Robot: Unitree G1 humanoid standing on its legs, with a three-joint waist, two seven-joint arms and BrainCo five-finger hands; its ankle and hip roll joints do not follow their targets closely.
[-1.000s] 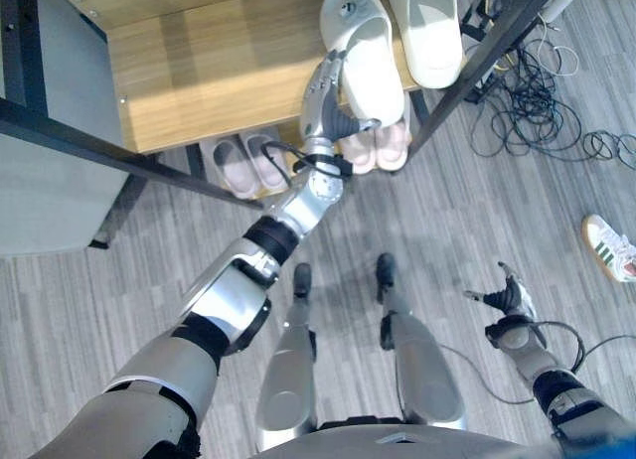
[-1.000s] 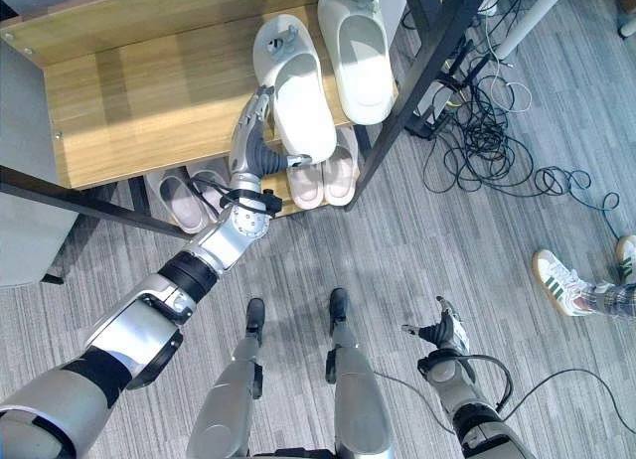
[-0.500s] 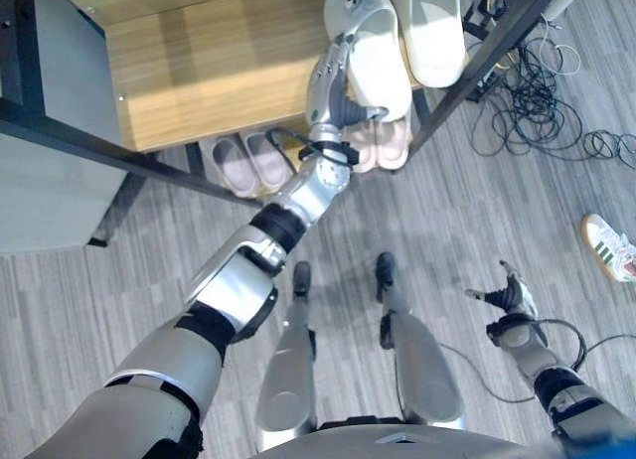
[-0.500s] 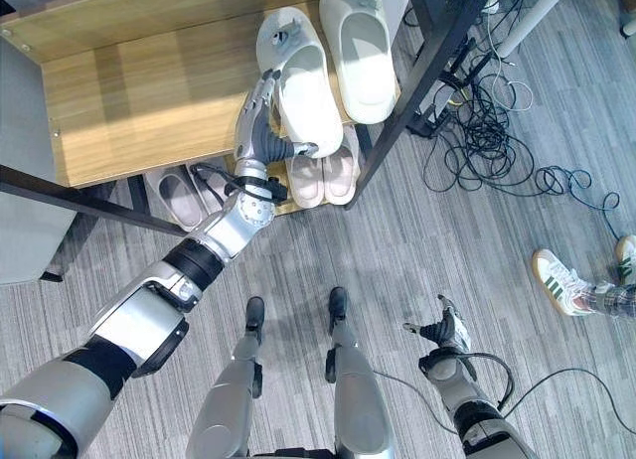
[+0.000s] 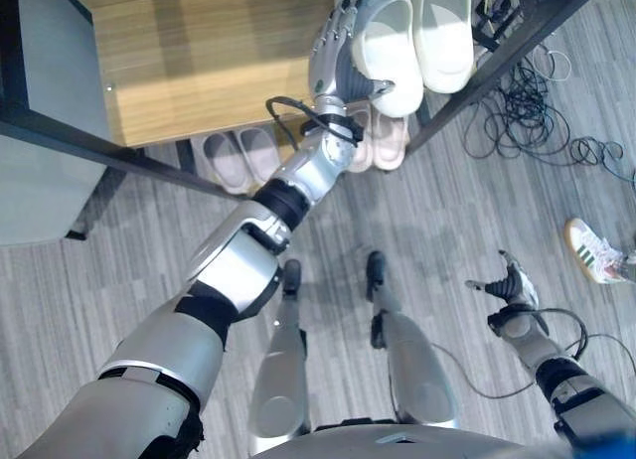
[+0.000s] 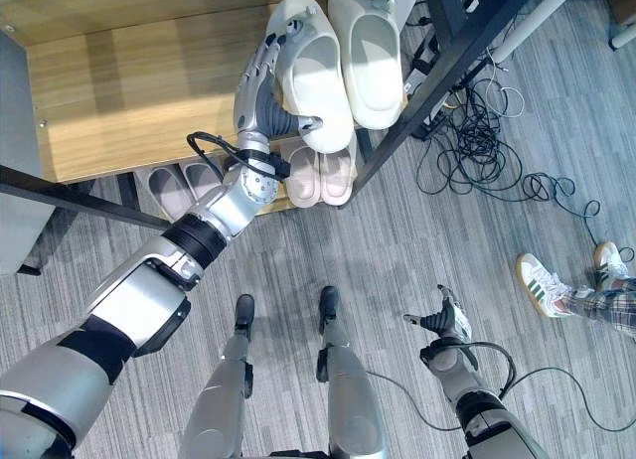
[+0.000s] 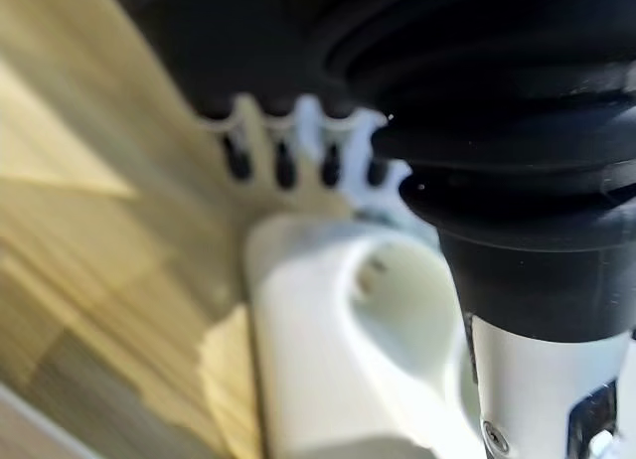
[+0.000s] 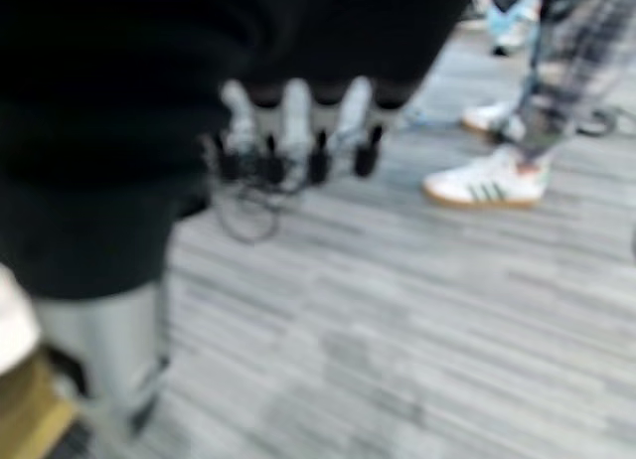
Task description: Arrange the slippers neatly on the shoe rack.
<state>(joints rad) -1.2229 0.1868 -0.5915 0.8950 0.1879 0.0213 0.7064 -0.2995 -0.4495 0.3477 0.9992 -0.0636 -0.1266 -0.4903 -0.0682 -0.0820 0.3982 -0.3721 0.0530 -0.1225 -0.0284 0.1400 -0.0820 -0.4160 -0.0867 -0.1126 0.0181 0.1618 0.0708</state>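
— Slippers, where are they lying?

— Two white slippers sit side by side on the wooden top shelf [image 6: 129, 91] of the shoe rack [image 6: 437, 72], at its right end by the dark metal post. The nearer white slipper [image 6: 318, 76] has its heel at the shelf's front edge, overhanging it a little. The second white slipper [image 6: 370, 57] lies just beside it on the right, toe pointing toward the back of the shelf.

— And the left hand?

— The left hand [image 6: 260, 86] is up against the left flank of the nearer white slipper. Its fingers [image 5: 338, 37] lie nearly straight along that side, while the thumb [image 6: 313, 126] lies by the heel end, but the hand is open and not gripping the slipper. The left wrist view shows the same slipper [image 7: 338, 330] close under the dark cover, with the shelf's wood beside it.

— Anything lower down?

— On the lower shelf, a pink pair [image 6: 320, 176] sits under the white slippers at the front edge, and a grey pair [image 6: 184, 186] lies further left, partly behind the left arm.

— The right hand?

— The right hand [image 6: 444, 320] hangs low over the grey plank floor [image 6: 417, 250], well apart from the rack, fingers loosely spread and holding nothing.

— Anything else around?

— A tangle of black cables [image 6: 477, 156] lies on the floor by the rack's right post, and a person's white sneaker [image 6: 542, 285] shows at the right.
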